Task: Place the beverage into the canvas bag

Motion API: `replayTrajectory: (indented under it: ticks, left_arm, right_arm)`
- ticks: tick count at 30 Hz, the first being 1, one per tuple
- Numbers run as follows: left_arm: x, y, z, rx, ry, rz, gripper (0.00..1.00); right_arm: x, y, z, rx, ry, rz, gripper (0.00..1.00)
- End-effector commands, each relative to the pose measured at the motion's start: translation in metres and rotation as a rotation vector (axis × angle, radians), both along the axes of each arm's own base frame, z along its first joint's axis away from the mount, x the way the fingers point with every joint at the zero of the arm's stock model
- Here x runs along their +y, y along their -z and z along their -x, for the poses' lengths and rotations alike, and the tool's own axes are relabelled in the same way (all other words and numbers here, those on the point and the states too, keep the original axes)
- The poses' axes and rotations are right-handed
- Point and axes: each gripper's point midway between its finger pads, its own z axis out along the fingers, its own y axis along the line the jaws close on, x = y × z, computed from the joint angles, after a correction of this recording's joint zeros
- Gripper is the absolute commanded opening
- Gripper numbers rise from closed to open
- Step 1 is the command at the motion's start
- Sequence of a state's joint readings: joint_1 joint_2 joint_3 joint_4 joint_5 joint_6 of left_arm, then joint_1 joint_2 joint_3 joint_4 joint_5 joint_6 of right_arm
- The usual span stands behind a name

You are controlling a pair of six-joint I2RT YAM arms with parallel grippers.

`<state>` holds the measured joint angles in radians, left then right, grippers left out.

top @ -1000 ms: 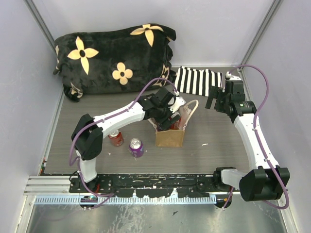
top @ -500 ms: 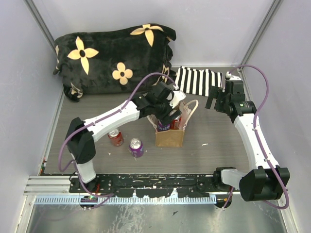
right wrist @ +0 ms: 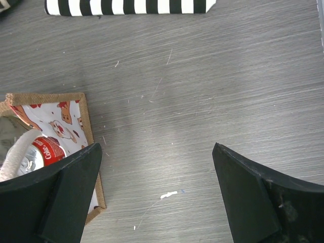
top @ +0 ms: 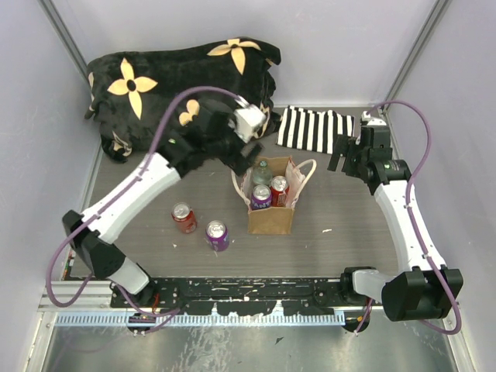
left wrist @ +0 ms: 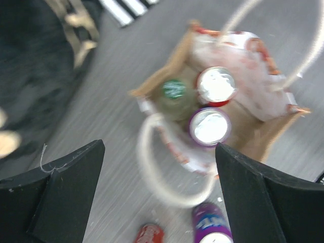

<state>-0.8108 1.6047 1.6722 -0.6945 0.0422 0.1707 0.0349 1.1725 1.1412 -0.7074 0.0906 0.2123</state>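
Your left pincer (left wrist: pixel 158 147) hangs spread wide and empty above the canvas bag (top: pixel 271 219), which stands upright mid-surface directly beneath it. Bag: tan-brown boxy tote with cream loop handles and a printed lining; packed side by side inside are a purple can (left wrist: pixel 209 126), a red can (left wrist: pixel 216 86) and a green-capped bottle (left wrist: pixel 174 91). Your right pincer (right wrist: pixel 157 152) is wide and empty to the bag's right; a loose red can (top: pixel 184 218) and a loose purple can (top: pixel 217 235) stand on the surface (top: pixel 349 225) to its left.

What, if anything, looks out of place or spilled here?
Nothing spilled. The bag stands upright holding a bottle and two cans; a red can and a purple can outside stand upright too. Only a white scrap lies right of the bag.
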Motion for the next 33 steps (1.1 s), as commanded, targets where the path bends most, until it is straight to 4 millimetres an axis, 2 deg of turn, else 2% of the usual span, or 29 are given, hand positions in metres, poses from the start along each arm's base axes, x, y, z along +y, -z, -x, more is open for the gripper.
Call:
replayTrajectory:
  ticks: [1, 4, 7, 10, 12, 21, 33]
  left_arm:
    - [0.088, -0.026, -0.014, 0.034, -0.168, -0.032, 0.98]
    - [0.141, -0.001, -0.007, 0.136, -0.216, -0.155, 1.00]
    - [0.179, 0.033, 0.022, 0.241, -0.172, -0.330, 0.98]
    - [0.201, 0.060, 0.049, 0.312, -0.126, -0.437, 0.98]
    - [0.211, 0.074, 0.059, 0.338, -0.124, -0.475, 0.98]
    - [0.228, 0.116, 0.067, 0.432, -0.140, -0.550, 0.98]
    - [0.216, 0.139, 0.074, 0.554, -0.138, -0.499, 0.98]
  right_arm:
    - [0.002, -0.028, -0.012, -0.080, -0.013, -0.013, 0.97]
    - [0.004, -0.027, -0.012, -0.075, -0.020, -0.023, 0.97]
    - [0.004, -0.025, -0.011, -0.067, -0.021, -0.024, 0.97]
    - [0.004, -0.024, -0.008, -0.063, -0.022, -0.023, 0.97]
    - [0.005, -0.023, -0.005, -0.063, -0.024, -0.027, 0.97]
    - [0.005, -0.024, 0.006, -0.061, -0.030, -0.025, 0.97]
    - [0.005, -0.021, 0.007, -0.048, -0.034, -0.025, 0.97]
